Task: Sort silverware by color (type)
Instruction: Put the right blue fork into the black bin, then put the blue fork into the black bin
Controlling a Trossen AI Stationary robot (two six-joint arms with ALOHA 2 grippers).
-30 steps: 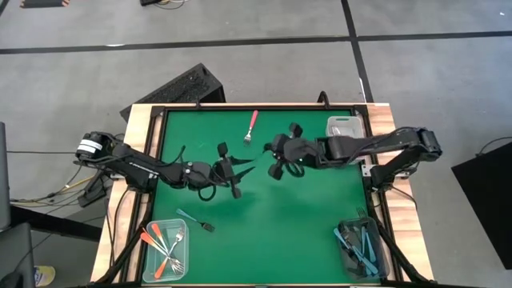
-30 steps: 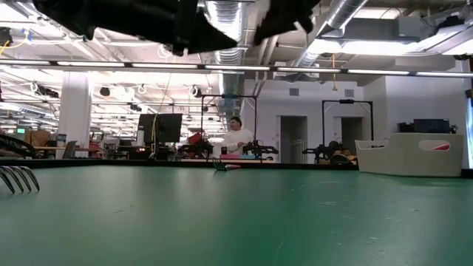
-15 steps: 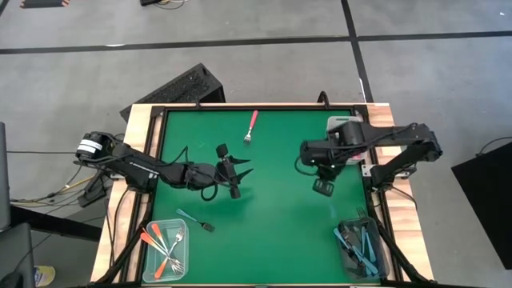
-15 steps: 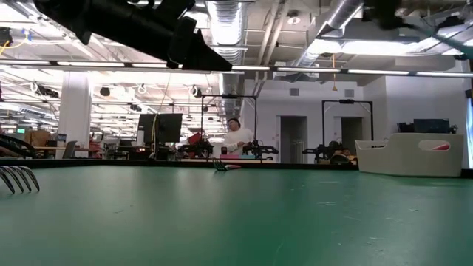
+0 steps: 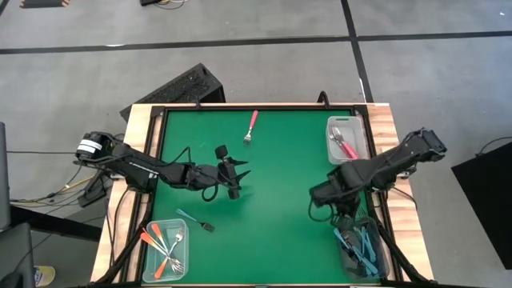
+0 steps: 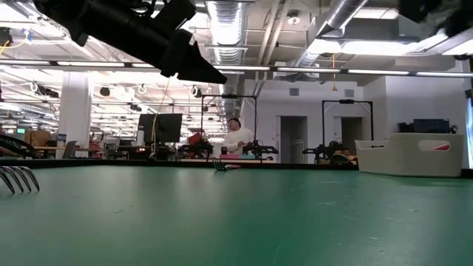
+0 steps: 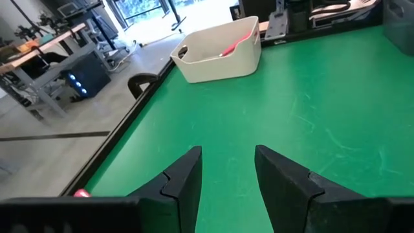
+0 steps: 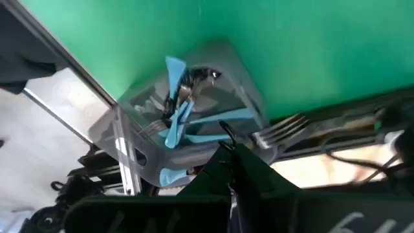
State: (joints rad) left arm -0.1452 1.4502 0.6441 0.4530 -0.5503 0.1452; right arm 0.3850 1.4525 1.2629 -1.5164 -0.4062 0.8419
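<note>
The right gripper [image 5: 326, 194], its fingers nearly shut, hangs just beside the bin [image 5: 350, 264] of light blue forks [image 5: 362, 242]. Any fork it carries could catch on that crowded pile and spill. The left gripper [image 5: 240, 178] hovers open, empty, the pink-red fork [image 5: 251, 127] and blue fork [image 5: 196, 220] lying apart from it.

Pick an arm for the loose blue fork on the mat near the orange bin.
Left. The left gripper hangs open over mid-table, nearer the blue fork. The right gripper is over at the far side by the blue bin, apparently holding a fork.
</note>
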